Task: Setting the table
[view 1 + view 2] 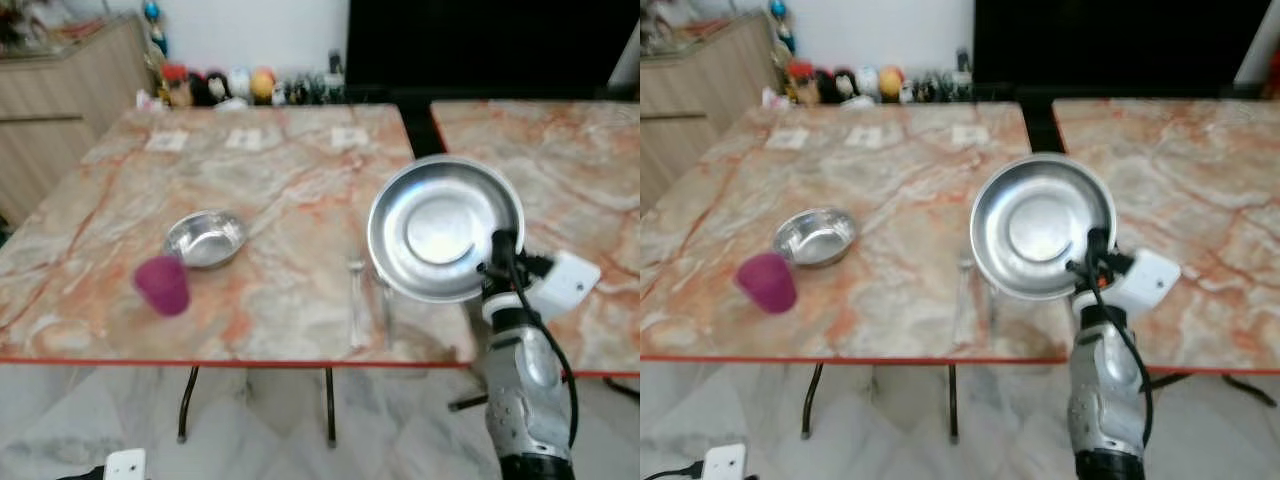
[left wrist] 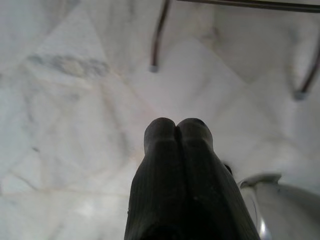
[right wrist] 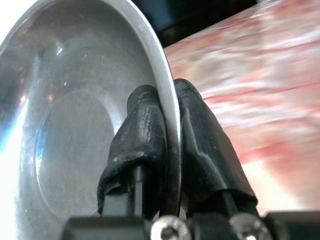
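My right gripper is shut on the rim of a round steel plate, holding it tilted up above the near right corner of the marble table. In the right wrist view the two black fingers pinch the plate's rim between them. A small steel bowl and a magenta cup stand on the table's near left part. Cutlery lies on the table just left of the plate. My left gripper hangs low over the floor, fingers pressed together on nothing.
A second marble table stands to the right across a narrow gap. Paper slips lie at the far side. Bottles and toys line the back wall. A wooden cabinet is at the far left. Metal table legs stand on white tiles.
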Available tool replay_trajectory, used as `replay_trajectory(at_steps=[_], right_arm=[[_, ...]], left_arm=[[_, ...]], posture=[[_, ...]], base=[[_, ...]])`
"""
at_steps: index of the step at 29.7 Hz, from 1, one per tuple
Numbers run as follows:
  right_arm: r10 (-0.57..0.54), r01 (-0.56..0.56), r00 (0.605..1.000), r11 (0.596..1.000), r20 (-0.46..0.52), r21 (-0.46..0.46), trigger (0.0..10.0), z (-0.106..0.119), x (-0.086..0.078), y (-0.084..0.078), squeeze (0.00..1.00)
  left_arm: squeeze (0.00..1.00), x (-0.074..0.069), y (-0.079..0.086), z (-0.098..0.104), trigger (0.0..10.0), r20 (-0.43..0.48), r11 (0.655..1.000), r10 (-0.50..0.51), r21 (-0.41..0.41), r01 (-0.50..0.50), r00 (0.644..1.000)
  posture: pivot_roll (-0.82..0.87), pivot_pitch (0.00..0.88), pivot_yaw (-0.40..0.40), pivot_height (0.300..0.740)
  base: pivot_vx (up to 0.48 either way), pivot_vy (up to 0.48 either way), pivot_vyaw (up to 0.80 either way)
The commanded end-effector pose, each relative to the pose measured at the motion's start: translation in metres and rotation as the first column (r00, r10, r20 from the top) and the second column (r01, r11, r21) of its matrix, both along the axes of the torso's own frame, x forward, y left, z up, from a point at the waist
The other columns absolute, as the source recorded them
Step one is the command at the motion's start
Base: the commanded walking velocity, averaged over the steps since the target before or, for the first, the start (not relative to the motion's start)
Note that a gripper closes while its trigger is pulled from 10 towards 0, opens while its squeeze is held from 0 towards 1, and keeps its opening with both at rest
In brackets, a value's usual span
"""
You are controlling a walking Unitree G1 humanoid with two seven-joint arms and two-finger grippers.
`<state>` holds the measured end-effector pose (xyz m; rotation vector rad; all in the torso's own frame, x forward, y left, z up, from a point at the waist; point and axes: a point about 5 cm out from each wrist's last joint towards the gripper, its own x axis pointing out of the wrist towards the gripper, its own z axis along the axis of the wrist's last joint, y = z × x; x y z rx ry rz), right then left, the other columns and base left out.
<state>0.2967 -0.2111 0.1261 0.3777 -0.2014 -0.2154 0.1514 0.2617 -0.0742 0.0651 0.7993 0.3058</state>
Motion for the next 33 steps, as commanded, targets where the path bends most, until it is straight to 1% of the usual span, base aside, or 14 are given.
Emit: replay_trajectory(at_steps=[1,9,15,23,33], right_arm=[[0.019,-0.019,0.999,1.0,0.051,-0.001,10.0,0.0115,0.0046,0.0071,0.0],[0.015,-0.014,0.999,1.0,0.05,-0.005,10.0,0.0123,0.006,0.0069,0.0],[0.003,-0.002,0.999,1.0,0.048,-0.003,10.0,0.013,0.0088,0.005,0.0],[-0.02,0.02,0.999,1.0,0.044,-0.006,10.0,0.014,0.0112,-0.0006,0.0],[-0.026,0.026,0.999,1.0,0.037,-0.005,10.0,0.0128,0.012,-0.0003,0.0]], left_arm=[[0.0,-0.0015,0.0066,0.0015,10.0,-0.009,1.0,-0.005,0.017,0.005,1.0],[0.0,-0.0003,0.0072,0.002,10.0,-0.009,1.0,-0.006,0.018,0.006,1.0],[0.0,0.0017,0.0082,0.0032,10.0,0.002,1.0,0.014,0.018,-0.014,1.0],[0.0,-0.0004,0.0092,0.0027,10.0,-0.001,1.0,0.024,0.016,-0.024,1.0],[0.0,-0.0004,0.01,0.0032,10.0,0.005,1.0,0.025,0.018,-0.025,1.0]], posture=[[-0.03,0.0,0.032,0.74],[-0.03,0.0,0.032,0.74],[-0.03,0.0,0.031,0.74],[-0.04,0.0,0.033,0.74],[-0.03,0.017,0.032,0.74]], base=[[0.0,-0.458,0.0],[0.0,-0.459,0.0],[0.0,-0.461,0.0],[0.0,-0.461,0.0],[0.0,-0.46,0.0]])
